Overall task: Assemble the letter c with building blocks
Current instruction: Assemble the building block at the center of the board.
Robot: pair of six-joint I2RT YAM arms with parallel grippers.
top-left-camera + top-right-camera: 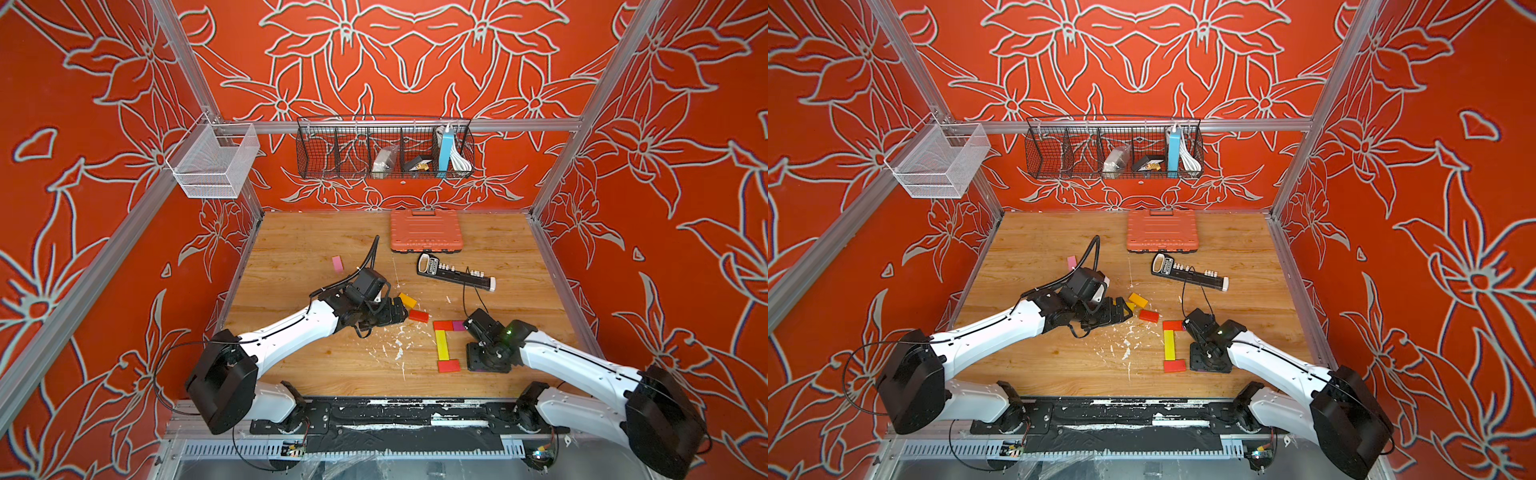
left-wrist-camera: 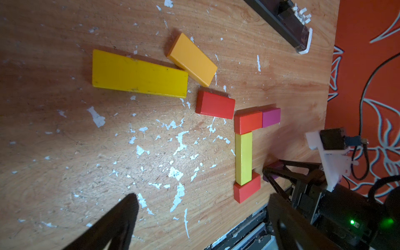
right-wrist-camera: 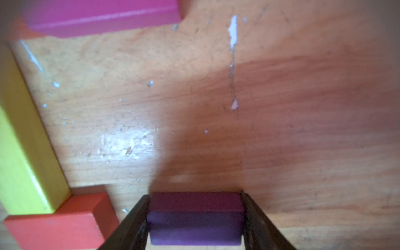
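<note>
In a top view our right hand point(image 1: 485, 360) sits low just beside the yellow spine block point(image 1: 441, 345), grip hidden. Left wrist: our left hand point(image 2: 202, 198) gapes wide, empty, apart from that spine. Right wrist: fingers point(image 3: 132, 219) pinch the purple block point(image 3: 194, 218), a gap short of the red block point(image 3: 56, 223) at the spine's end; we fear a skewed push knocks both crooked.

Orange ribbed case point(image 1: 426, 230) at the worktop's point(image 1: 311, 232) twelve o'clock; black pegged bar point(image 1: 455, 275) near it, toward its five o'clock.
</note>
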